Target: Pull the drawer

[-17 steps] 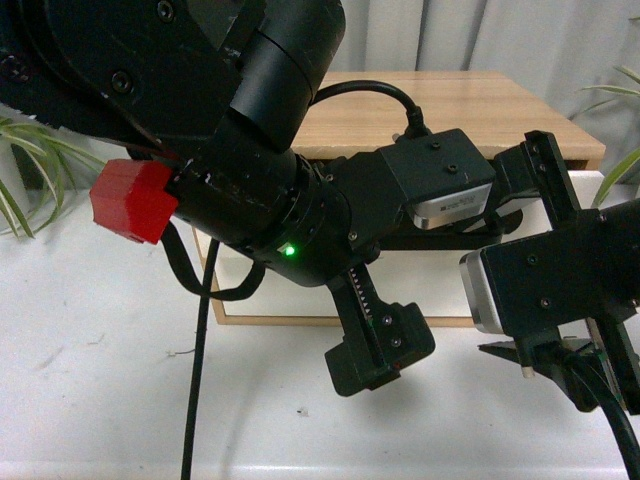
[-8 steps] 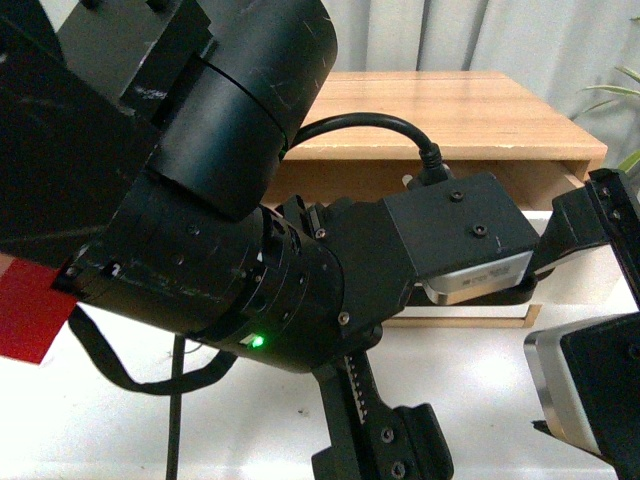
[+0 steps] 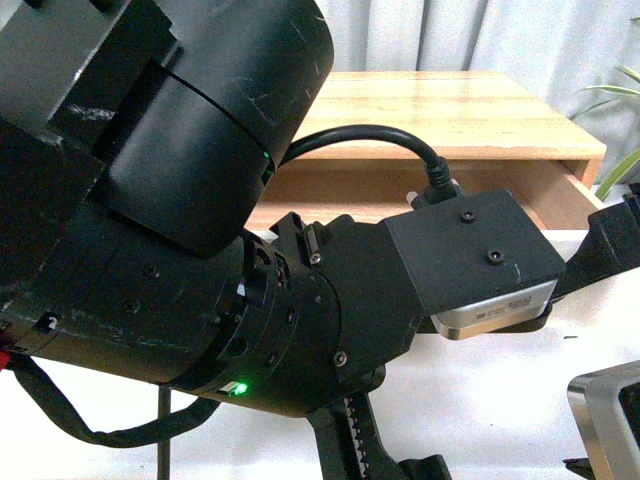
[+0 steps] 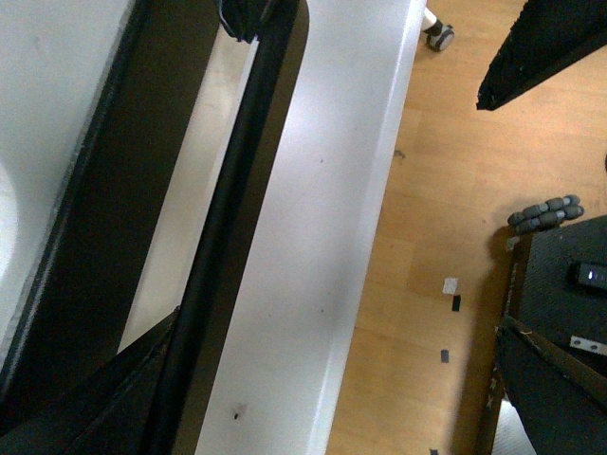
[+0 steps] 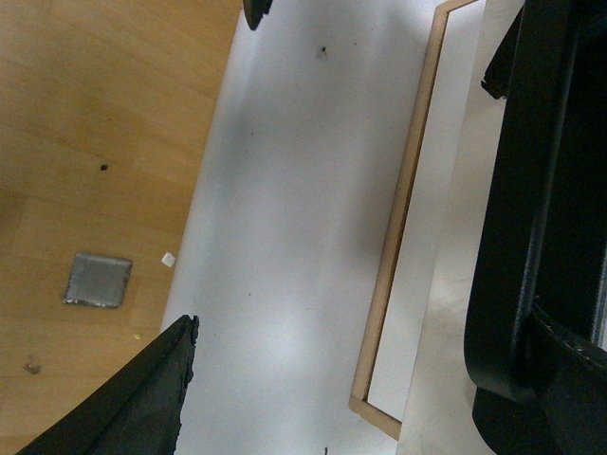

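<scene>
In the front view the drawer [image 3: 520,190] stands out from under the wooden cabinet top [image 3: 450,105], showing its wooden inside wall. My left arm [image 3: 300,320] hides its white front. In the left wrist view the long black bar handle [image 4: 228,218] runs across the picture, close to one finger [image 4: 95,398] of my open left gripper [image 4: 318,223]; the other finger [image 4: 541,43] is far off it. My right gripper [image 5: 190,204] hangs open over the white table [image 5: 294,237] with the handle between its fingers. The black handle [image 5: 531,190] lies close to one of them.
Plant leaves [image 3: 620,170] show at the right of the cabinet. A wood-edged white panel [image 5: 398,237] lies low beside the table top. Wooden floor [image 4: 427,284] and a black wheeled base [image 4: 560,322] lie past the table's edge.
The left arm has drawn back toward the camera and fills more of the front view. The drawer has slid out, baring its wooden inside. The right arm has dropped toward the lower right corner.
</scene>
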You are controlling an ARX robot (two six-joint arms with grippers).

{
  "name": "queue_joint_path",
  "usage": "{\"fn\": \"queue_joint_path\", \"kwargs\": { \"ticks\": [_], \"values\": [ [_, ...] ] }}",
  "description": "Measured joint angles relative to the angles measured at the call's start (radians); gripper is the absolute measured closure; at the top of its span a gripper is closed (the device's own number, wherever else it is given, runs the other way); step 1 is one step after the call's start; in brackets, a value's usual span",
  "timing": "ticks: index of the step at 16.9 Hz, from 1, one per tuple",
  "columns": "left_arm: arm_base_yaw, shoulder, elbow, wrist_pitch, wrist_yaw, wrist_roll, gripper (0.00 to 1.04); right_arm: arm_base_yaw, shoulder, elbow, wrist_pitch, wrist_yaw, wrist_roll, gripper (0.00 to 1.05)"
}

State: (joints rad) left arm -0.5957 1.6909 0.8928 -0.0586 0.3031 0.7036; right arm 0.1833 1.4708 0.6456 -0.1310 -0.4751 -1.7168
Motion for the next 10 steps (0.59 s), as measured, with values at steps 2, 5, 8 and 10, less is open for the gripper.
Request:
{"fn": "queue_joint_path", "kwargs": {
  "ticks": [2,5,8,10],
  "values": [
    [0.007,-0.031,0.004,-0.002,0.029,-0.058,0.07,-0.005,-0.031,0.013,-0.051,-0.021,0.020,0.06],
    [0.030,-0.128,0.029,0.006,0.096,-0.177,0.07,-0.018,-0.082,0.021,-0.071,-0.069,0.053,0.06],
    [0.053,-0.229,0.026,0.088,0.137,-0.290,0.07,-0.044,-0.126,0.051,-0.046,-0.158,0.150,0.06],
    [0.100,-0.277,-0.005,0.211,0.105,-0.384,0.07,-0.086,-0.130,0.051,0.118,-0.173,0.270,0.06]
  ]
}}
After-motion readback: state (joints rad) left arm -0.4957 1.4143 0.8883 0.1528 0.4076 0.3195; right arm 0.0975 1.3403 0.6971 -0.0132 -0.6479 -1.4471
